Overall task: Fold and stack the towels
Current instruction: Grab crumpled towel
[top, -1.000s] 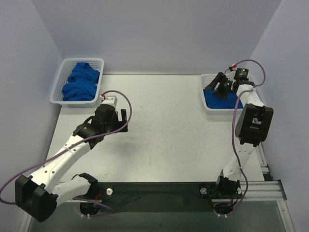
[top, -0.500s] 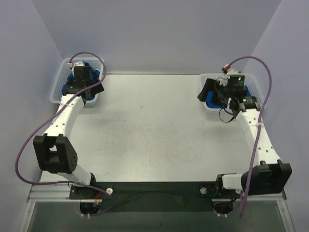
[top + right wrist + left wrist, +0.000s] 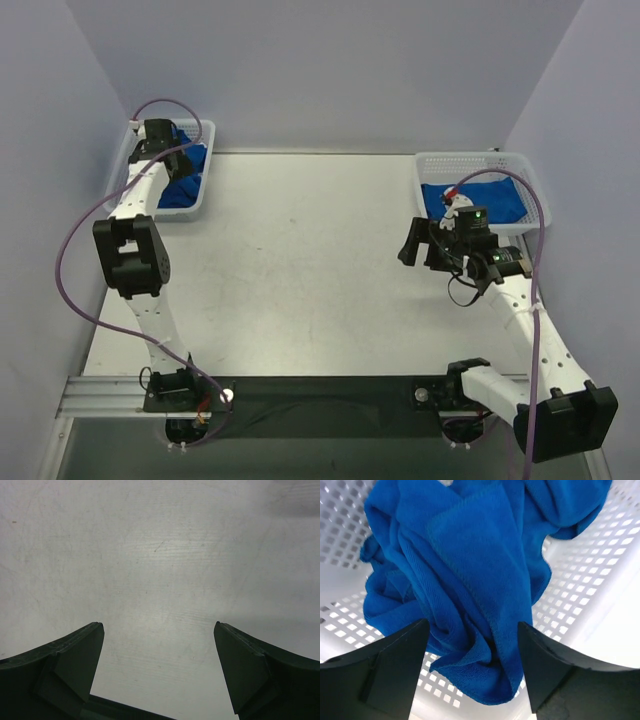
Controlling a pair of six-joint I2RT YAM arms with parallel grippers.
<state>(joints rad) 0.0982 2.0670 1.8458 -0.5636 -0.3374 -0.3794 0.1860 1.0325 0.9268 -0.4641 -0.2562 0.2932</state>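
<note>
The left gripper [image 3: 471, 630] is no longer over the table [image 3: 300, 270]. It now hangs with its jaws apart inside the left basket [image 3: 209, 160], above the crumpled towels [image 3: 470, 555], and seems to straddle one fold. The right gripper [image 3: 158, 630] is now out of the right basket [image 3: 470, 160], wide open above the table, so the folded towel [image 3: 500, 200] is uncovered.

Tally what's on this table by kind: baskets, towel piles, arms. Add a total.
White mesh baskets: 2 (left basket, right basket)
Blue towel piles: 2 (crumpled pile in the left basket, flat pile in the right; towels per pile cannot be told)
Robot arms: 2 (left arm, right arm)
Total: 6
</note>
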